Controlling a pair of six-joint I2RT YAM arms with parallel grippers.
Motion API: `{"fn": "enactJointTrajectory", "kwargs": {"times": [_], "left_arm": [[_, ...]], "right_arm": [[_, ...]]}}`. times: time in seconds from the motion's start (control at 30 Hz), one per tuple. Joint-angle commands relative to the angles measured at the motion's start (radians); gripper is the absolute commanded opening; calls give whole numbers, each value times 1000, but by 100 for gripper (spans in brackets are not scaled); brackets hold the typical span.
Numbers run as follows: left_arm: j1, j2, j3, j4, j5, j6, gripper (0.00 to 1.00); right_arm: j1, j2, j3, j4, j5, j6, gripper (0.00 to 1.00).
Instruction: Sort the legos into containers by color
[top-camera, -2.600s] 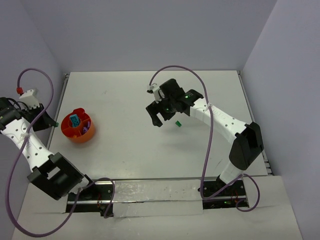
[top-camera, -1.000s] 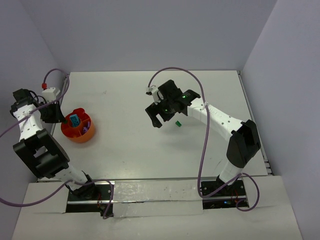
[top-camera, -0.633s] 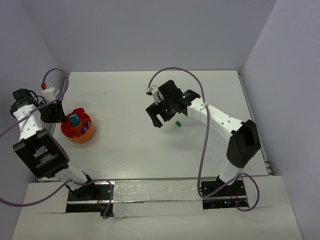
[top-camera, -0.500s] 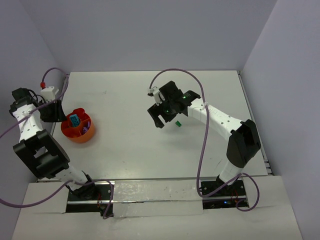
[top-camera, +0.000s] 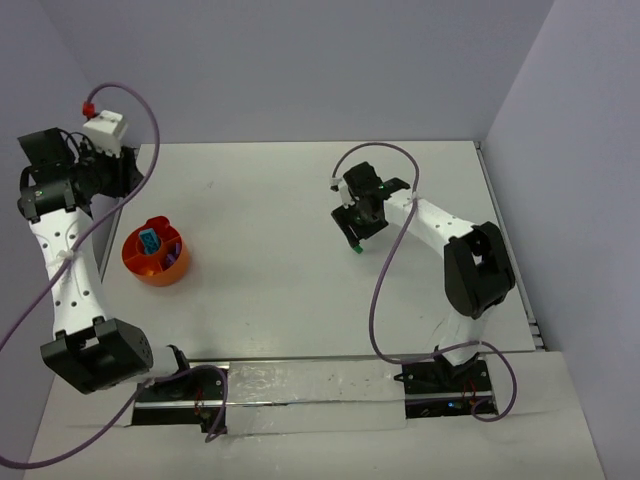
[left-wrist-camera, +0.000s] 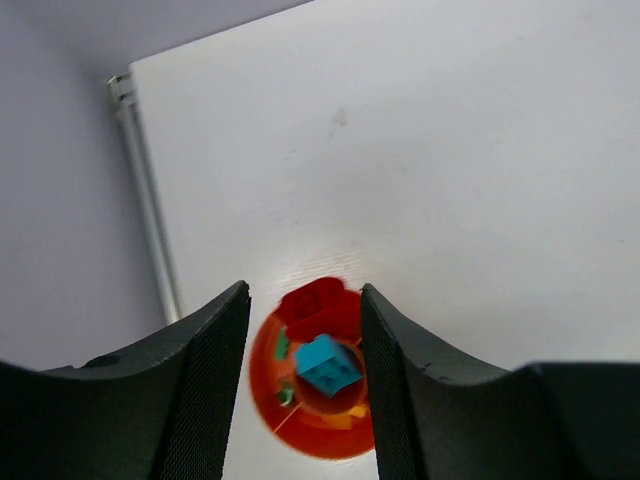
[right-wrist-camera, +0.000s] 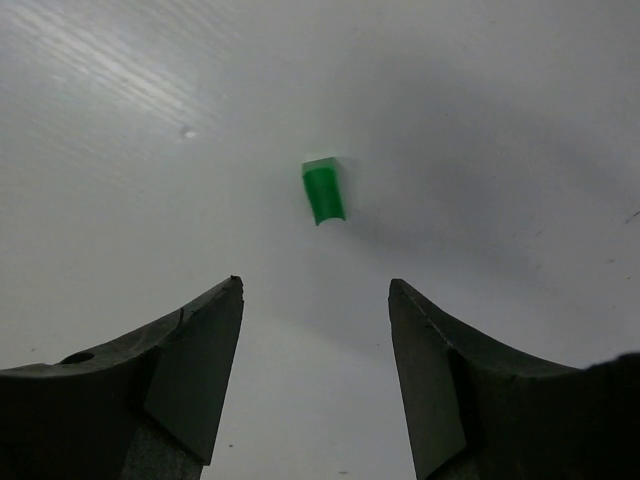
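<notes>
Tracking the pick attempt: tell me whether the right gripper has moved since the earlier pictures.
Yes. In the overhead view the right gripper has shifted rightward, from left of the unmoved green lego to right over it.

Soft, even overhead light for you; no harsh shadows.
In your left wrist view the bowl (left-wrist-camera: 318, 447) looks slightly blurred, softest at its near rim; just beyond the bowl pale glare streaks the table (left-wrist-camera: 450, 200); from above, only a faint shadow hugs the bowl.

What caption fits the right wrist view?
Open right fingers frame a lone green lego lying on the white table.
</notes>
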Motion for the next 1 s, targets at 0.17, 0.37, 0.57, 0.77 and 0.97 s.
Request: {"fn": "enactJointTrajectory", "kwargs": {"times": [0.17, 0.37, 0.57, 0.77, 0.97], "left_arm": [[-154, -39, -50, 54, -31, -85, 54], [-163, -42, -70, 65, -31, -97, 55], [-169, -41, -91, 74, -26, -106, 55], [-169, -33, -101, 78, -5, -131, 55], [-170, -78, -217, 170, 141, -262, 54]], "right_arm": [[-19, 136, 52, 48, 47, -48, 56], [-21, 206, 94, 48, 35, -51, 55], [-19, 266, 142, 43, 34, -56, 51], [-19, 301, 174, 15, -31, -55, 27], [-22, 240, 206, -9, -229, 44, 0]]}}
